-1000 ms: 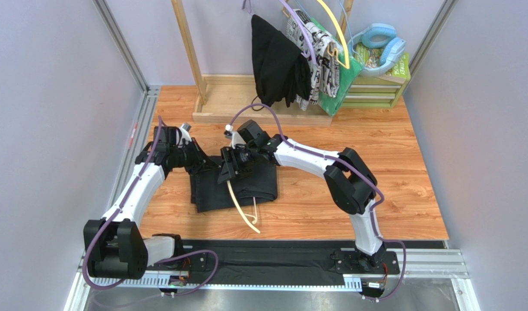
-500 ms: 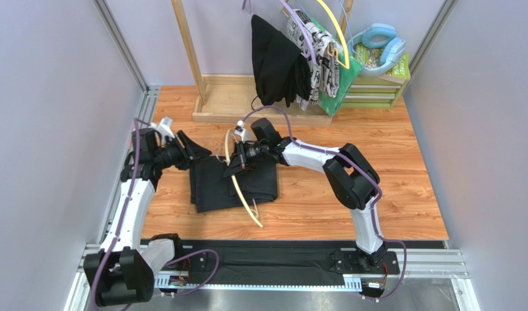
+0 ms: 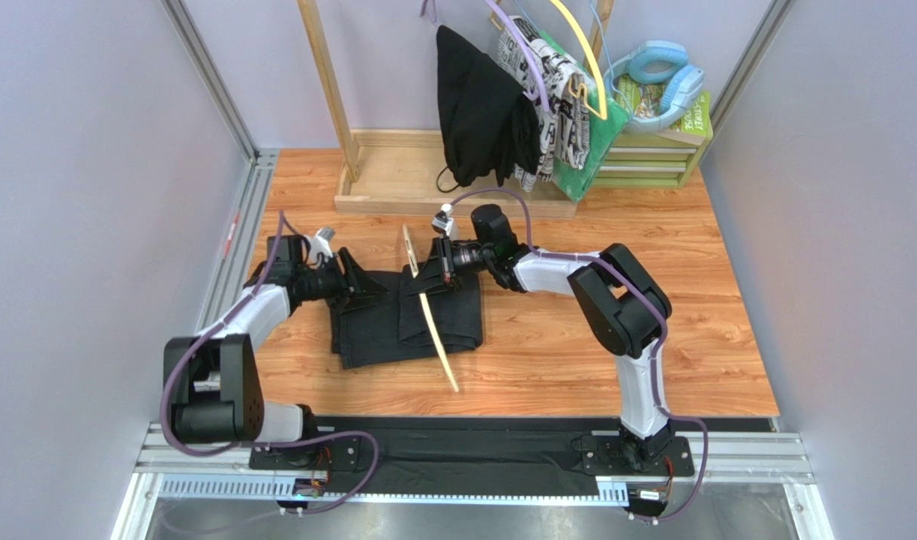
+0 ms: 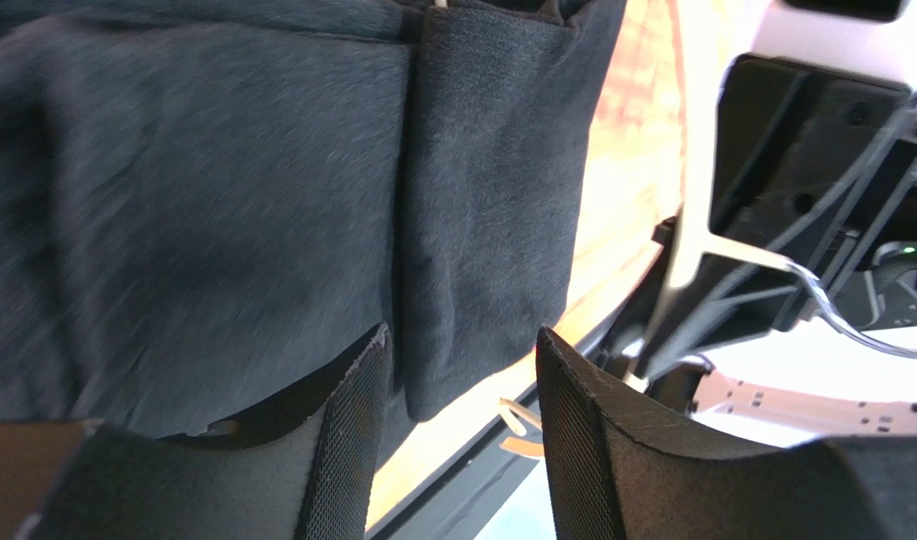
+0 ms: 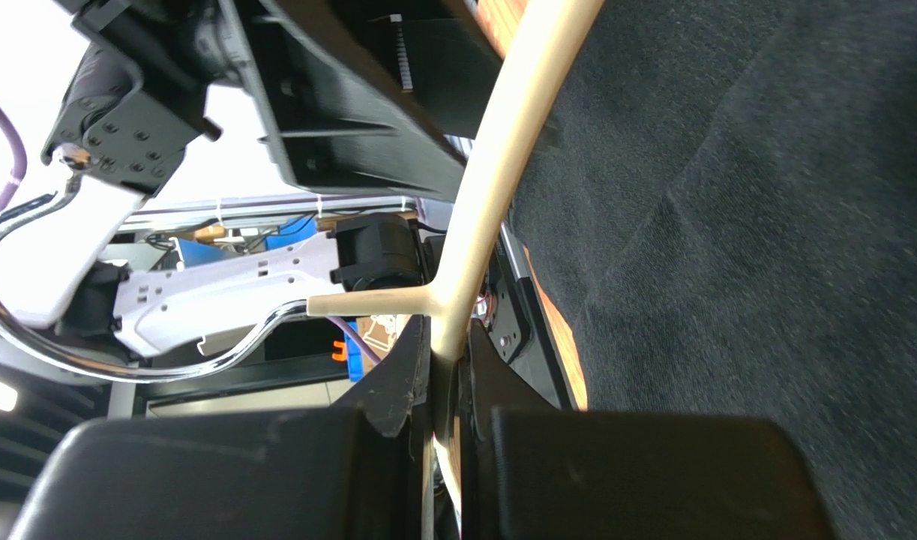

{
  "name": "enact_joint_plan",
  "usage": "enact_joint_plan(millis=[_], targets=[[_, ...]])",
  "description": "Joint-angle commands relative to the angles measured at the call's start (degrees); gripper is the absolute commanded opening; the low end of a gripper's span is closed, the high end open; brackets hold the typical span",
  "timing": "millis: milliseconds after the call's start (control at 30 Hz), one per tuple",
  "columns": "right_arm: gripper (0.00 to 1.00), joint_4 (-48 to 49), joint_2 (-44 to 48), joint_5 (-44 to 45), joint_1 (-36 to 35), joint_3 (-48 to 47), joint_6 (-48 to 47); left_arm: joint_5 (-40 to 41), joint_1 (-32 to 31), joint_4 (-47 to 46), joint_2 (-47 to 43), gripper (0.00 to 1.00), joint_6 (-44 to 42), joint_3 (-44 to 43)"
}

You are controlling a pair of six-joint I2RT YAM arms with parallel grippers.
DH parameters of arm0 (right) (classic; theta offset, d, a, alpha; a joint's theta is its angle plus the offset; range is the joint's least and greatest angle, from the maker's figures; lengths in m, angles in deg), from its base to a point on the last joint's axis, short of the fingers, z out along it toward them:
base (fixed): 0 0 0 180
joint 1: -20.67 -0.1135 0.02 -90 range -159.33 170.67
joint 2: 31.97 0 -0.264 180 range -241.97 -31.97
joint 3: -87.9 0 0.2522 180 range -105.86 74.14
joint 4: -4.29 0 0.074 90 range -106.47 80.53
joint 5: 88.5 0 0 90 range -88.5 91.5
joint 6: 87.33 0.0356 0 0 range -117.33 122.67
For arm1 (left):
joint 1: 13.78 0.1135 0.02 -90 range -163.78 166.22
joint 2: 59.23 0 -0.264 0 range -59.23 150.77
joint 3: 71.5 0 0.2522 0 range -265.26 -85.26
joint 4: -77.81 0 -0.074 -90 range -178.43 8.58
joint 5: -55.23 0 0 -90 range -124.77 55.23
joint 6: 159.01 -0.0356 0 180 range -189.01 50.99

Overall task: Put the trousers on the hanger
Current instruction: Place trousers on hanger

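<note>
Left end effector (image 3: 359, 288), seen from the top camera, is raised above the wooden surface (image 3: 677, 293) at the left edge of the trousers (image 3: 367, 332). The trousers lie folded into a dark block near the middle of the surface, between the two arms. Right end effector (image 3: 435, 264) reaches in from the other side and is closed on the hanger (image 3: 440, 338). The hanger is a thin cream piece, tilted, that runs from above the trousers' far edge, across the cloth, to the bare wood in front of it. At the back of the surface a black garment (image 3: 480, 107), a patterned cloth (image 3: 555, 79) and a yellow hanger (image 3: 581, 51) hang together, well apart from the trousers.

From the left wrist camera, the left end effector (image 4: 460, 343) has its fingers (image 4: 350, 439) spread apart. The gap between them faces a folded edge of the trousers (image 4: 204, 203), and nothing is pinched. Whether the tips touch the cloth cannot be told.

From the right wrist camera, the right end effector (image 5: 449, 371) has its jaws pressed together on the hanger (image 5: 519, 124), pinching the cream bar just below a short side branch. The trousers (image 5: 744, 225) fill the right side of this view, just beside the bar.
</note>
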State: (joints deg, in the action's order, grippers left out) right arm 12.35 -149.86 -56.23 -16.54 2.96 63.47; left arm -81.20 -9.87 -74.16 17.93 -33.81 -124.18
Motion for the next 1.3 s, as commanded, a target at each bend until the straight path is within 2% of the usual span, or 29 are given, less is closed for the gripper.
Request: enact_joint_plan(millis=[0,333,500,533,633,667,733,833,1000,1167,1267], targets=[[0.0,4.7,3.9,-1.8,1.0,2.4,3.5,-2.1,-3.5,-7.4,4.7,0.57,-1.7,-3.4],[0.0,6.5,5.6,-2.4,2.0,3.8,4.7,1.1,-9.2,-10.8,16.4,0.57,0.0,-8.0],[0.0,6.8,5.6,-3.0,2.7,4.8,4.3,-0.3,-12.4,-13.0,19.1,0.51,1.1,-8.8],[0.0,6.7,5.6,-3.1,2.8,4.9,4.2,-0.6,-12.8,-13.1,19.2,0.48,1.7,-8.5],[0.0,6.8,5.6,-3.1,3.5,5.1,3.9,-0.5,-13.4,-14.0,18.2,0.25,4.2,-7.7],[0.0,6.9,5.7,-3.1,3.9,5.0,3.8,-0.5,-13.4,-13.3,17.7,0.11,4.4,-7.9],[0.0,7.4,6.0,-3.0,4.1,4.6,4.5,-0.6,-13.4,-10.1,14.7,0.0,4.0,-9.7],[0.0,10.6,7.0,-2.3,5.1,4.5,7.7,-0.5,-13.2,-2.3,7.7,0.0,4.1,-12.1],[0.0,23.8,7.3,0.2,6.2,5.2,16.8,2.8,-11.6,9.8,-1.8,0.0,3.4,-18.3],[0.0,34.8,7.7,3.8,6.7,9.3,24.9,2.6,-8.0,22.1,-3.0,0.0,1.1,-24.0],[0.0,33.6,8.1,5.2,6.8,10.9,23.2,1.0,-5.2,26.3,-3.5,0.0,0.6,-26.1]])
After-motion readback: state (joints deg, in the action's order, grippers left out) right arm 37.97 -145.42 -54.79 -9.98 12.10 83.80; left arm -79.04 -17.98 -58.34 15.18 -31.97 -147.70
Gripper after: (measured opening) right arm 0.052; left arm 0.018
